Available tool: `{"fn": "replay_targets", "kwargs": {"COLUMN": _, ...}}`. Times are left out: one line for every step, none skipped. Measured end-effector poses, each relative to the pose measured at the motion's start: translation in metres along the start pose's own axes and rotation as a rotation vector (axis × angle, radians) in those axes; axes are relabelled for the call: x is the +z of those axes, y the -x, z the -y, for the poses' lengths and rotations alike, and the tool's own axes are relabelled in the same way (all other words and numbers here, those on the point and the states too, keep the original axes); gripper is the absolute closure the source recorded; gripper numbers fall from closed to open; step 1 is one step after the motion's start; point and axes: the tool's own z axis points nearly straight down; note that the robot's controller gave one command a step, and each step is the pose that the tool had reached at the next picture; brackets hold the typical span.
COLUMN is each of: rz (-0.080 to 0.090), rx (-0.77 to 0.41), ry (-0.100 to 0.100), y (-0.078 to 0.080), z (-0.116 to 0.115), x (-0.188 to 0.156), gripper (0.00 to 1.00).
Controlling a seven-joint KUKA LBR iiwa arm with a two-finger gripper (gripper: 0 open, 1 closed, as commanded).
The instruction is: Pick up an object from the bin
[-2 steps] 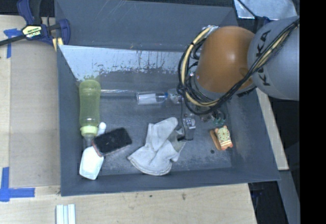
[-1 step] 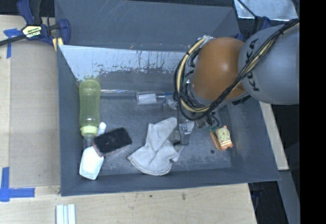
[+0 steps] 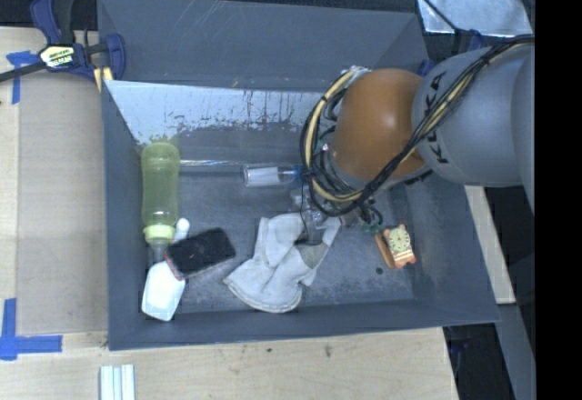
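My gripper (image 3: 314,227) hangs below the arm's orange cover, low in the middle of the bin. It is at the upper right edge of a crumpled white cloth (image 3: 273,271) that lies on the bin floor. A small clear plastic vial (image 3: 264,175) lies just behind and to the left of the gripper. To its right a small orange and brown block (image 3: 397,246) rests on the floor, apart from the gripper.
A pale green bottle (image 3: 160,189) lies along the bin's left side. Below it are a flat black thing (image 3: 201,251) and a small white container (image 3: 164,292) in the front left corner. The arm and its cables cover the bin's right rear.
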Motion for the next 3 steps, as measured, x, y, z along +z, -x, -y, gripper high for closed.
{"fn": "replay_targets", "kwargs": {"rz": 0.0, "rx": 0.0, "ry": 0.0, "y": 0.0, "z": 0.0, "x": 0.0, "gripper": 1.0}}
{"fn": "replay_targets", "kwargs": {"rz": 0.0, "rx": -0.015, "ry": 0.0, "y": 0.003, "z": 0.008, "x": -0.139, "gripper": 1.0}}
{"fn": "replay_targets", "kwargs": {"rz": 0.0, "rx": -0.014, "ry": 0.0, "y": 0.003, "z": 0.008, "x": -0.139, "gripper": 0.0}}
